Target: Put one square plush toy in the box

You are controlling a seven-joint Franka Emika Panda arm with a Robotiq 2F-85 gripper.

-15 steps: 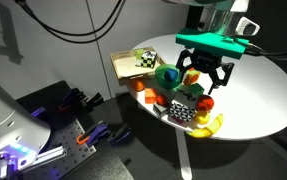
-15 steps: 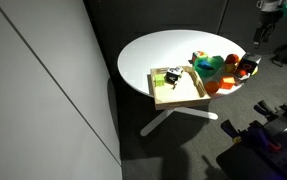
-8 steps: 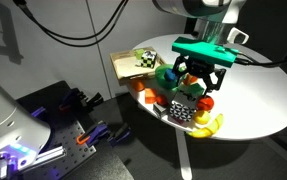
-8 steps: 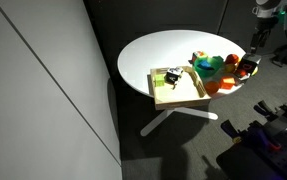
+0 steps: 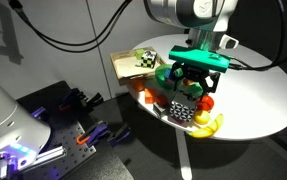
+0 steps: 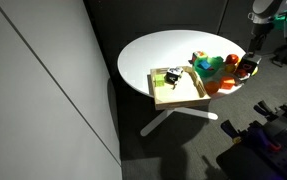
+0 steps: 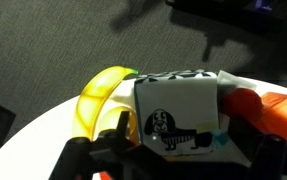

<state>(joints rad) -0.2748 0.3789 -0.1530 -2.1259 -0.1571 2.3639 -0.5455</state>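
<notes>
- My gripper (image 5: 201,87) hangs released just above the heap of toys at the edge of the round white table (image 5: 265,95). The jaws are spread wide and hold nothing.
- The square plush toy (image 5: 183,113) lies on the table at the near side of the heap, black-and-white checkered, below my gripper and outside the box (image 5: 121,68).
- Crowding it are a yellow banana (image 5: 213,124) just beside it, a red toy (image 5: 206,102) behind it, a green toy (image 5: 166,78) further back and an orange piece (image 5: 143,88) towards the box.
- In the wrist view the cube's pale printed face (image 7: 178,112) fills the middle, between my two dark fingers (image 7: 95,152). The banana (image 7: 101,98) curves on one side and an orange-red toy (image 7: 265,108) sits on the other.
- Whether my fingers touch anything, I cannot tell, though their tips are in view at the bottom edge there.
- The box stands well apart from the cube, beyond the heap. Inside it sits a checkered cube with a yellow-green tint (image 5: 146,58), seen in both exterior views (image 6: 170,76).
- Count — one box, one banana and two checkered cubes. The red and orange pieces overlap too much to number.
- In an exterior view the heap (image 6: 223,70) is small and blurred.
</notes>
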